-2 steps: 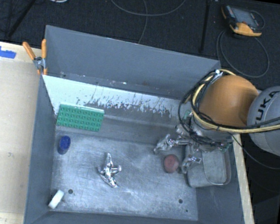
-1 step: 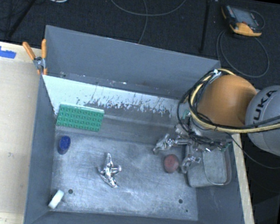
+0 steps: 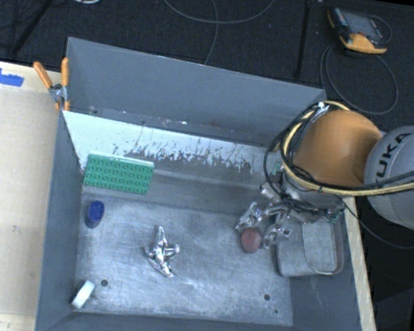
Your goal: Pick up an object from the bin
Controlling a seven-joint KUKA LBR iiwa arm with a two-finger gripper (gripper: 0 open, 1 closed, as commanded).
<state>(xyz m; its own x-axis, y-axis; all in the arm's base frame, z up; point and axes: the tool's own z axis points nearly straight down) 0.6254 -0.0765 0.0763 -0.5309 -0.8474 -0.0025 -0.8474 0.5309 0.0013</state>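
At 3 o'clock in the bin [image 3: 172,288], my gripper [image 3: 263,228] hangs at a maroon ball [image 3: 250,241]; grip can't tell; lift seems pending.

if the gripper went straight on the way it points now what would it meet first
Most likely the reddish-brown round object lying right below the gripper, near the right side of the bin. Depth is unclear: the two may already be touching, or the gripper might slip past onto the bare floor.

Grey bin [image 3: 211,286] floor: green plate [image 3: 118,175] at ten o'clock, blue lump [image 3: 94,214] at nine, white piece [image 3: 83,294] at seven, possibly crumpled metal [image 3: 161,252] near centre.
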